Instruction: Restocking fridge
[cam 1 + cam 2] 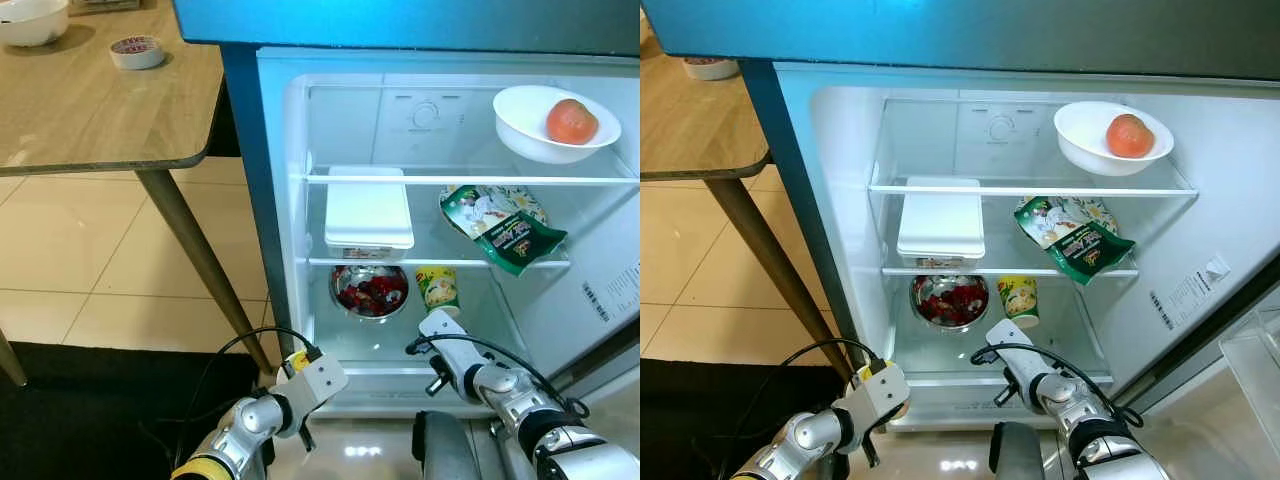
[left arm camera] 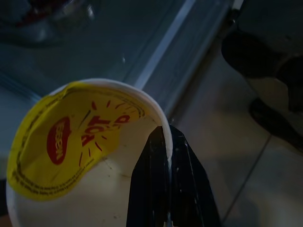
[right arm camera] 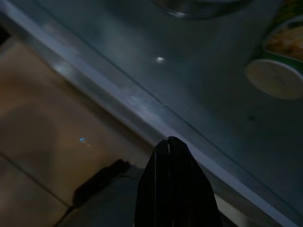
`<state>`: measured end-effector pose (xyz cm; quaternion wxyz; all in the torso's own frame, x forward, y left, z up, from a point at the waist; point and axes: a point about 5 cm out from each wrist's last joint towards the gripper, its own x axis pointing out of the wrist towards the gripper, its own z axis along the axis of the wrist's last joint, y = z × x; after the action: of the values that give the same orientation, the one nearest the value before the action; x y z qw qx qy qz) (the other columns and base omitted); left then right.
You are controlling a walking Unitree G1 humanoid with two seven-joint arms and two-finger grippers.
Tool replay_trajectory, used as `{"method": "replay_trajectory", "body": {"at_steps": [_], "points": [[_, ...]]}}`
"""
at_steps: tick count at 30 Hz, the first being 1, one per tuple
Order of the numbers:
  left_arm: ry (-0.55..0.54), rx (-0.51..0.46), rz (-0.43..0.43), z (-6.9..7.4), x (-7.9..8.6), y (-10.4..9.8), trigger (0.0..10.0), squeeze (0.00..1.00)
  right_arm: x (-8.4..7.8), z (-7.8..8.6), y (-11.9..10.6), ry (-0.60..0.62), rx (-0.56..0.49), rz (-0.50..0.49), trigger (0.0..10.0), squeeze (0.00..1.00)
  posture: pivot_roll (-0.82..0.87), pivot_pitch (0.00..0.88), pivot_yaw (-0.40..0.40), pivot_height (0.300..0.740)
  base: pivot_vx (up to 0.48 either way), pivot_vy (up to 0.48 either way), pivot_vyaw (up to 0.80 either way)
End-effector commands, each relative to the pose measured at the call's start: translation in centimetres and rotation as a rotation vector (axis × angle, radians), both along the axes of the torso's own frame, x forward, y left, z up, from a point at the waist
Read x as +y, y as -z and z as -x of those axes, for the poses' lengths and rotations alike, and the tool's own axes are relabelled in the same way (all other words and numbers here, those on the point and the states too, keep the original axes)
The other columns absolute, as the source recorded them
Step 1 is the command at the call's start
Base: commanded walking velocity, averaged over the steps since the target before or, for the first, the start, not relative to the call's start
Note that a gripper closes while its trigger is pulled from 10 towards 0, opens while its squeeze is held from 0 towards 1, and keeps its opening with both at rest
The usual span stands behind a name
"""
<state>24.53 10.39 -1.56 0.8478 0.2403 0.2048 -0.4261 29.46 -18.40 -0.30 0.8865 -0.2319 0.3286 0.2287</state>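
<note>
The fridge stands open in front of me. My left gripper is shut on the rim of a white noodle cup with a half-peeled yellow lid, held low outside the fridge's bottom ledge. My right gripper is shut with nothing in it, over the same ledge. Its wrist is at the bottom compartment's front. That compartment holds a steel bowl of red food and a green noodle cup.
On the middle shelf lie a white lidded box and a green packet. The top shelf has a white bowl holding an orange fruit. A wooden table with a slanted leg stands on the left, above a dark mat.
</note>
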Motion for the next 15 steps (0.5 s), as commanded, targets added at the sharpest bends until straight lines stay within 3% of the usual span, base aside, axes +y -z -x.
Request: {"method": "replay_trajectory", "body": {"at_steps": [1,9,15], "points": [[-0.015,-0.06,0.044,-0.6,-0.7,-0.8,10.0,0.0,-0.2,0.0,0.1,0.035,-0.005,0.014,10.0,0.0,0.05,0.111,-0.035,0.427,0.0,0.0,0.0],[0.106,-0.189,0.042,-2.2,-3.9,-2.7,10.0,0.0,-1.2,0.2,0.2,0.141,-0.053,-0.003,10.0,0.0,0.02,0.113,-0.009,0.427,0.0,0.0,0.0],[0.207,-0.183,0.051,-2.3,-5.6,-3.2,10.0,0.0,-2.2,0.5,0.2,0.21,-0.07,-0.003,10.0,0.0,0.01,0.119,0.012,0.427,0.0,0.0,0.0]]}}
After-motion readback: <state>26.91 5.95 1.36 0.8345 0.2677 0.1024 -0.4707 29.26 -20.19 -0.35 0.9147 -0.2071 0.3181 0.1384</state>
